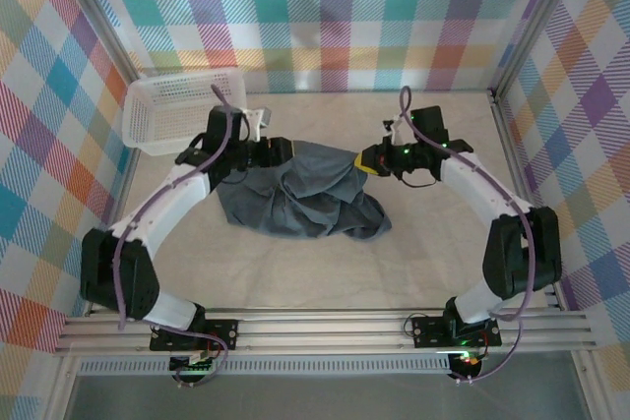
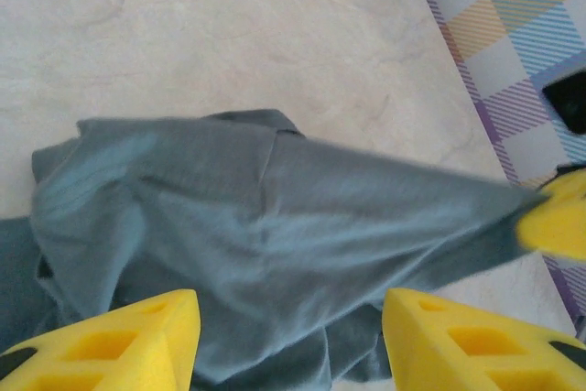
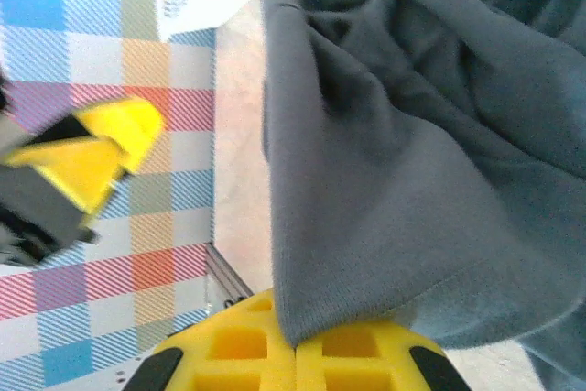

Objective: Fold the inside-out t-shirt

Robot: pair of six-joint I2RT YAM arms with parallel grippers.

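T-shirt (image 1: 300, 199) lies crumpled on the table (image 1: 325, 272), between the two arms. The right gripper (image 3: 295, 347) is clamped together on its edge; the left gripper (image 2: 291, 318) has its fingers apart over the cloth. A white basket (image 1: 177, 110) sits at the far left.

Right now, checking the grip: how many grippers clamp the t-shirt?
1: the right gripper, shut on the t-shirt at its right edge. The left gripper stands open over it.

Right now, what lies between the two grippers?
The t-shirt spans the gap between the left gripper and the right gripper, as the top view shows.
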